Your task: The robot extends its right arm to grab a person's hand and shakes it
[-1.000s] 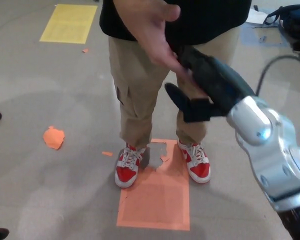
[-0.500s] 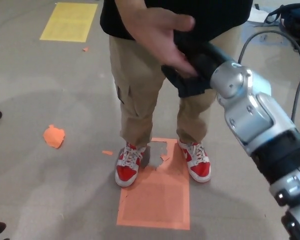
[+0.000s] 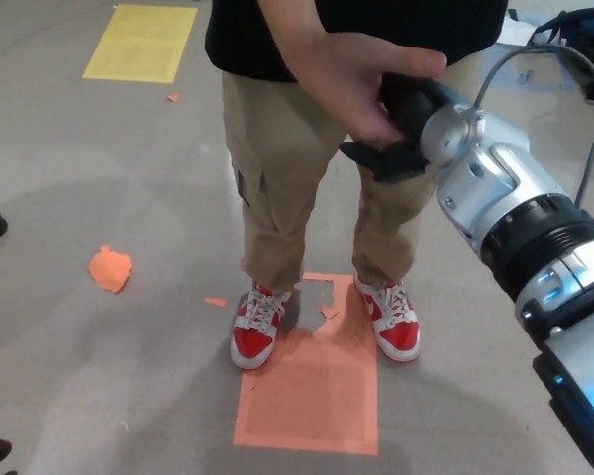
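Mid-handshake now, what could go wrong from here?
The right hand is wrapped in the person's hand, so squeezing harder might pinch the fingers. The cable loops close above the forearm and could snag during a shake. The person stands close, shoes on the orange floor patch, so a wide swing of the arm might bump the legs.

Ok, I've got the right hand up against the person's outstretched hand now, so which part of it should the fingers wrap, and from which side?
Wrap the palm of the person's bare hand, not its fingertips. It reaches toward the robot with thumb on top, already curled over the robot's black right hand, so come from below and the robot's right, closing the fingers gently across the back of the palm. How far they have closed is hidden.
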Tool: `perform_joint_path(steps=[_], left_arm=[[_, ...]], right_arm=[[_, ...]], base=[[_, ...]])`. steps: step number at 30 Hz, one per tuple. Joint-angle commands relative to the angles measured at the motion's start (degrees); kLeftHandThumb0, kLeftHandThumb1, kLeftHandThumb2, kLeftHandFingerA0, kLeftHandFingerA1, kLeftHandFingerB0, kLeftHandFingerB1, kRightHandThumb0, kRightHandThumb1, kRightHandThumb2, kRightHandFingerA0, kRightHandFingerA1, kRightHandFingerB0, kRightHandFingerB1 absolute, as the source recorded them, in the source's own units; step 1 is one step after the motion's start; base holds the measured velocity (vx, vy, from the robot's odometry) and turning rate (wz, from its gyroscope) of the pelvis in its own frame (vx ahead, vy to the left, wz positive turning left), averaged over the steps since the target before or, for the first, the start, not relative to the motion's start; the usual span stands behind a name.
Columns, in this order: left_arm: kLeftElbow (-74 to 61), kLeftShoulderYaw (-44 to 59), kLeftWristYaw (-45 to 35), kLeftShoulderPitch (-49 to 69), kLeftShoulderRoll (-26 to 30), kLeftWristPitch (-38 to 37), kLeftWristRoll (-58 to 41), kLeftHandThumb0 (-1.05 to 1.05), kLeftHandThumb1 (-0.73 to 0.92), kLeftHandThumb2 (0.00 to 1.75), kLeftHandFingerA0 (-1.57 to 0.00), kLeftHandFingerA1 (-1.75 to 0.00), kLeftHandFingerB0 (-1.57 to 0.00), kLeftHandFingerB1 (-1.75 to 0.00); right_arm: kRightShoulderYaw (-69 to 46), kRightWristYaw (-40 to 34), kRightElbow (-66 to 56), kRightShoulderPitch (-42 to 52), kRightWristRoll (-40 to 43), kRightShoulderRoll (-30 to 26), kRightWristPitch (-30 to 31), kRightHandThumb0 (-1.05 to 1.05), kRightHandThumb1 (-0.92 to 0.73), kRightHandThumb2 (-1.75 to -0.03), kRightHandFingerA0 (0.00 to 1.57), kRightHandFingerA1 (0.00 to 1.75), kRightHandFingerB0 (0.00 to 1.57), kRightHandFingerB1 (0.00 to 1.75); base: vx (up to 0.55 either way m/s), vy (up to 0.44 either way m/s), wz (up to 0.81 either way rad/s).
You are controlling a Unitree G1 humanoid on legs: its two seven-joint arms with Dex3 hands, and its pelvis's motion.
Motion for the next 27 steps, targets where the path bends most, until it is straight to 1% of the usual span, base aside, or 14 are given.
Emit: perform_joint_path(steps=[1,2,3,4,13,14,16,18,19,20,21,23,24,27], left_arm=[[0.98,0.46,-0.97,0.14,1.37,-1.54,0.21,-0.78,0.79,1.07,0.00,-0.23,0.00,-0.22],[1.15,0.60,-0.78,0.01,1.29,-1.20,0.12,-0.78,0.78,1.06,0.00,-0.22,0.00,-0.21],[1.28,0.58,-0.66,-0.03,1.21,-0.77,0.16,-0.77,0.78,1.06,0.00,-0.22,0.00,-0.21],[1.34,0.56,-0.86,0.07,1.15,-0.55,0.15,-0.79,0.78,1.06,0.00,-0.22,0.00,-0.20],[0.89,0.05,0.25,-0.97,1.43,-0.29,1.05,-0.82,0.78,1.06,-0.04,-0.25,-0.04,-0.22],[0.89,-0.14,0.31,-0.87,1.39,-0.71,1.22,-0.80,0.77,1.04,-0.06,-0.28,-0.06,-0.25],[0.95,-0.29,-0.08,-0.24,1.56,-1.31,1.21,-0.79,0.76,1.05,-0.06,-0.30,-0.05,-0.27],[1.09,-0.11,-0.47,0.14,1.54,-1.76,0.87,-0.79,0.77,1.04,-0.05,-0.28,-0.05,-0.25],[1.08,0.59,-0.79,0.55,1.29,-1.75,0.02,-0.77,0.73,1.00,-0.06,-0.28,-0.06,-0.27],[1.10,1.23,-0.65,0.77,1.00,-1.21,-0.69,-0.77,0.73,1.00,-0.06,-0.28,-0.06,-0.27],[1.36,1.10,-0.60,0.59,0.94,-0.70,-0.55,-0.79,0.76,1.03,-0.04,-0.24,-0.04,-0.23],[1.46,-0.42,1.70,0.25,1.11,-0.01,1.46,-0.78,0.75,1.04,-0.02,-0.29,-0.09,-0.28],[1.53,-0.41,1.74,0.21,0.95,0.52,1.42,-0.76,0.74,1.05,0.00,-0.26,-0.05,-0.26],[1.35,-0.18,1.17,1.29,1.08,-1.62,1.02,-0.80,0.76,1.03,-0.06,-0.29,-0.06,-0.26]], right_arm=[[-1.70,-8.76,1.07,-0.17,1.14,0.51,-8.68,-0.28,-0.70,-0.61,1.03,0.78,0.22,0.31],[-1.50,-9.97,0.62,0.09,0.67,0.41,-10.09,-0.28,-0.64,-0.59,1.04,0.81,0.27,0.32],[-1.47,-10.69,0.15,0.54,0.47,0.35,-10.94,-0.22,-0.49,-0.96,0.96,0.90,0.14,0.49],[-1.52,-10.99,-0.56,1.16,0.44,0.27,-11.48,-0.29,-0.64,-0.59,1.00,0.70,0.29,0.34],[-2.88,-9.08,-16.03,3.57,0.49,-1.65,-10.63,-0.24,-0.71,-0.61,0.98,0.62,0.42,0.37],[-2.47,-7.36,-22.63,5.23,-0.42,-2.91,-9.30,-0.24,-0.83,-0.65,0.88,0.82,0.42,0.37],[-2.16,-3.36,-38.28,8.85,-2.21,-5.23,-5.10,-0.20,-0.79,-0.64,0.73,1.25,0.41,0.37],[-2.50,-1.62,-45.09,10.18,-2.67,-5.86,-2.86,-0.21,-0.81,-0.65,0.77,1.25,0.40,0.37],[-3.33,-0.61,-50.10,11.05,-2.48,-6.10,-1.48,-0.25,-0.82,-0.64,0.92,0.94,0.42,0.37],[-3.91,0.03,-53.07,11.55,-2.33,-6.23,-0.52,-0.25,-0.82,-0.64,0.92,0.94,0.42,0.37],[-4.06,1.37,-55.88,11.43,-2.74,-6.51,1.20,-0.22,-0.79,-0.64,0.79,1.19,0.40,0.37],[-4.45,2.42,-59.39,11.48,-3.14,-7.00,2.26,-0.20,-0.80,-0.64,0.84,1.05,0.42,0.38],[-4.62,2.23,-59.38,11.46,-2.97,-7.12,1.88,-0.19,-0.77,-0.63,1.03,0.60,0.44,0.38],[-4.14,1.59,-56.42,11.98,-2.38,-6.58,2.10,-0.17,-0.75,-0.62,1.03,0.61,0.46,0.40]], base=[[0.00,0.000,0.00],[0.00,0.000,0.00],[0.00,0.000,0.00],[0.00,0.000,0.00],[0.00,0.000,0.00],[0.00,0.000,0.00],[0.00,0.000,0.00],[0.00,0.000,0.00],[0.00,0.000,0.00],[0.00,0.000,0.00],[0.00,0.000,0.00],[0.00,0.000,0.00],[0.00,0.000,0.00],[0.00,0.000,0.00]])
